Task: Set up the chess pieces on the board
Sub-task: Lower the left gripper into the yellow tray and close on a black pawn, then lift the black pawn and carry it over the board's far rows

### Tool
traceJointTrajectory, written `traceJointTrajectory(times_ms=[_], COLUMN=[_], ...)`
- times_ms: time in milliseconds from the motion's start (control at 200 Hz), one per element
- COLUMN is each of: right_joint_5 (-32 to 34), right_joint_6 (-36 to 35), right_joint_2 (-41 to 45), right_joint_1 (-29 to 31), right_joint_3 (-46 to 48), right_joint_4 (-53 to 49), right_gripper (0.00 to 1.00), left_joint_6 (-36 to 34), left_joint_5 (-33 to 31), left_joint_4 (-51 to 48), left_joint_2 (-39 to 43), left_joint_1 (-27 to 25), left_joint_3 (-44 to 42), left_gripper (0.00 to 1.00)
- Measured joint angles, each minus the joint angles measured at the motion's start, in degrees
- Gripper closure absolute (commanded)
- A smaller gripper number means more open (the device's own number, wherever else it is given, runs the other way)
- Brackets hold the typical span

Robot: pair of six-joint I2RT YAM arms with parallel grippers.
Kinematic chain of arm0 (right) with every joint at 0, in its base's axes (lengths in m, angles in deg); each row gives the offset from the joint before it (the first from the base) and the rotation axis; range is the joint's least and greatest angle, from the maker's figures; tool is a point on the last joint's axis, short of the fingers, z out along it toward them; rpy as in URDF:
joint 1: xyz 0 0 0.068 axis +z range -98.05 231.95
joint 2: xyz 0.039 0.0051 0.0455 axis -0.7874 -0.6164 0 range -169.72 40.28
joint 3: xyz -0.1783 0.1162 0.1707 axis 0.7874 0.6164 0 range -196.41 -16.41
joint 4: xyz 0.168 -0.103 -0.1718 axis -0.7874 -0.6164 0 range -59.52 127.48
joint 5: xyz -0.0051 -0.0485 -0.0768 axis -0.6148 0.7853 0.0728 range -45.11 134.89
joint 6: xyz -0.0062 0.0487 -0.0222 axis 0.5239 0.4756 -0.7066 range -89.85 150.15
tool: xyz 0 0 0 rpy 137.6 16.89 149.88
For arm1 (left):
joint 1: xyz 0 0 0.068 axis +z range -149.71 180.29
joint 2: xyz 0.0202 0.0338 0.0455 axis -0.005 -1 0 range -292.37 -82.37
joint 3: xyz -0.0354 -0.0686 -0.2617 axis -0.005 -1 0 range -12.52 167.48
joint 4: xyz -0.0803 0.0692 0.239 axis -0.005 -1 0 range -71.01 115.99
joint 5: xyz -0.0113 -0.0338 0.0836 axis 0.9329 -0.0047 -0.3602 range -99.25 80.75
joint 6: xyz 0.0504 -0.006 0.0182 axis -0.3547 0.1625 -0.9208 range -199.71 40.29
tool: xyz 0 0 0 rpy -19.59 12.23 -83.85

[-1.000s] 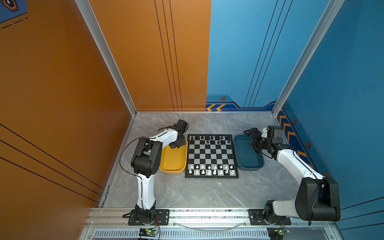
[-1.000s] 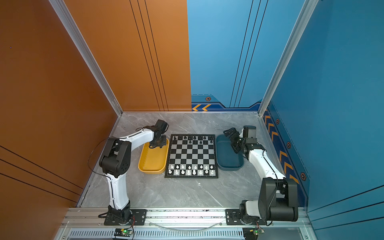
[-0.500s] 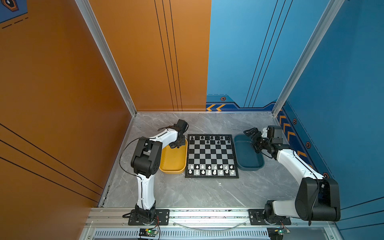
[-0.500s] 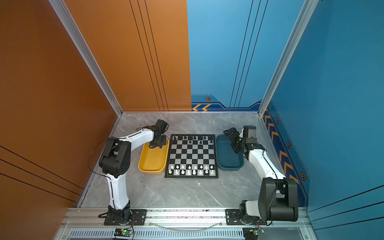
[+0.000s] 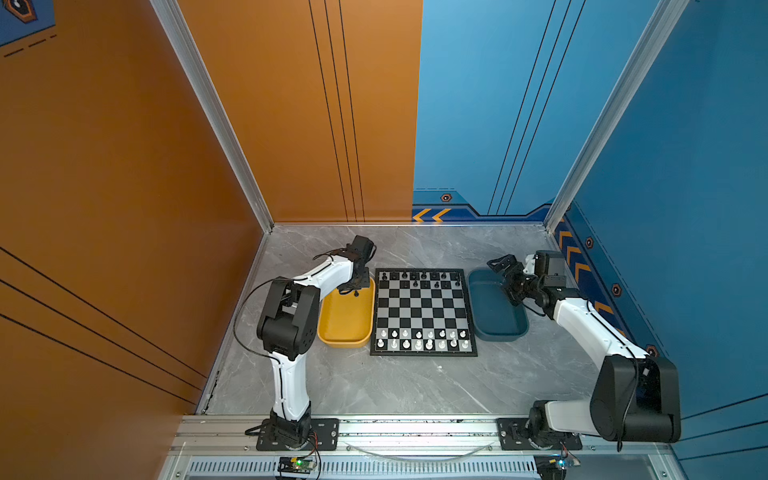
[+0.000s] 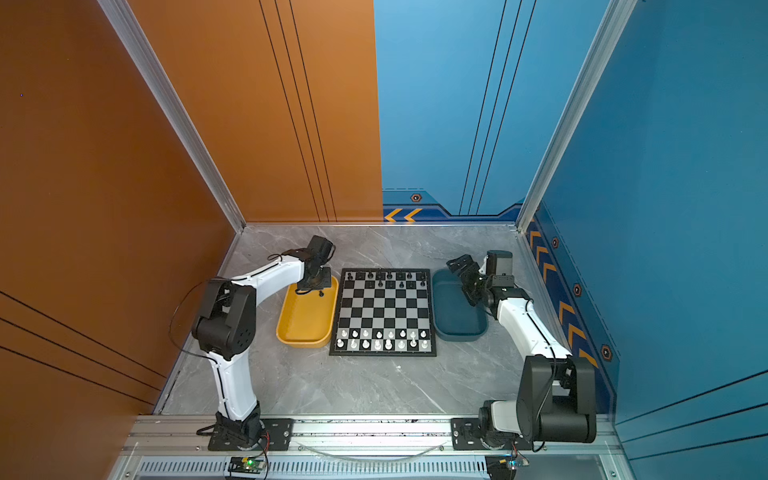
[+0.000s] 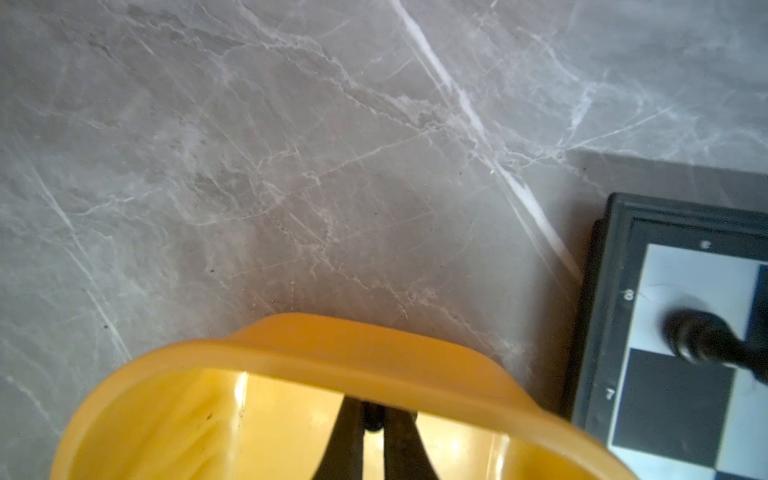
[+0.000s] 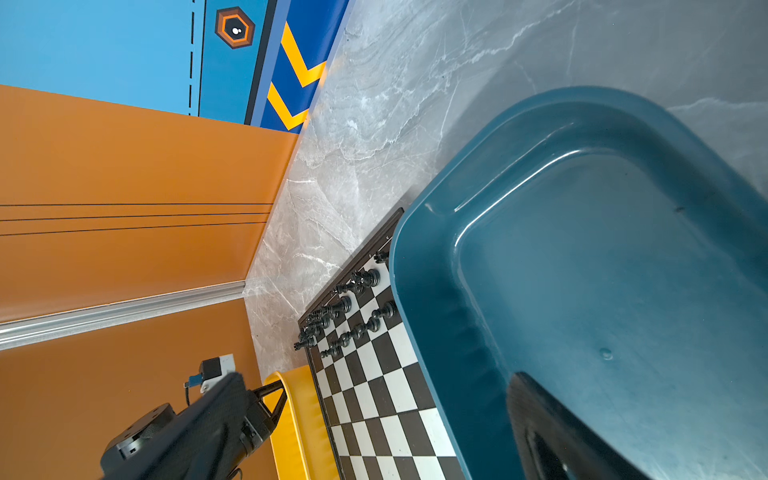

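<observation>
The board (image 5: 423, 316) lies mid-table in both top views, also (image 6: 384, 316). Several black chess pieces (image 5: 414, 276) stand on its two far rows. My left gripper (image 5: 353, 290) reaches down into the far end of the yellow tray (image 5: 345, 324). In the left wrist view the left gripper (image 7: 372, 420) is shut on a tiny black chess piece (image 7: 372, 415) at its tips; this piece (image 5: 356, 293) shows in a top view too. My right gripper (image 5: 505, 276) hovers open over the far end of the dark blue tray (image 5: 496, 320), holding nothing.
White chessmen (image 5: 417, 338) fill the board's two near rows. The trays flank the board on the grey marble table (image 5: 395, 386). An orange wall (image 5: 124, 208) closes the left side and a blue wall (image 5: 685, 208) the right. A black piece (image 7: 698, 340) stands on the board corner beside the yellow tray.
The left gripper's jaws have closed on the black piece in the yellow tray. The left arm has moved up slightly; the right arm has not visibly moved.
</observation>
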Motion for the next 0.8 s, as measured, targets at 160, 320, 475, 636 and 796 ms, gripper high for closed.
traceJointTrajectory(times_ms=[160, 320, 475, 636, 796], right_joint_5=[0.0, 0.0, 0.0, 0.0, 0.0], right_joint_6=[0.0, 0.0, 0.0, 0.0, 0.0], right_joint_2=[0.0, 0.0, 0.0, 0.0, 0.0], right_joint_1=[0.0, 0.0, 0.0, 0.0, 0.0], right_joint_3=[0.0, 0.0, 0.0, 0.0, 0.0], right_joint_4=[0.0, 0.0, 0.0, 0.0, 0.0], right_gripper=[0.00, 0.00, 0.00, 0.00, 0.00], left_joint_6=[0.0, -0.4, -1.0, -1.3, -1.9], left_joint_5=[-0.2, -0.2, -0.2, -0.1, 0.3], left_joint_4=[-0.8, -0.9, -1.0, -1.0, -2.3], left_joint_2=[1.9, 5.0, 8.7, 10.6, 10.4], left_joint_1=[0.0, 0.0, -0.3, -1.7, -5.4], left_joint_3=[0.0, -0.5, -0.6, -0.5, 1.2], left_gripper=[0.93, 0.93, 0.93, 0.94, 0.94])
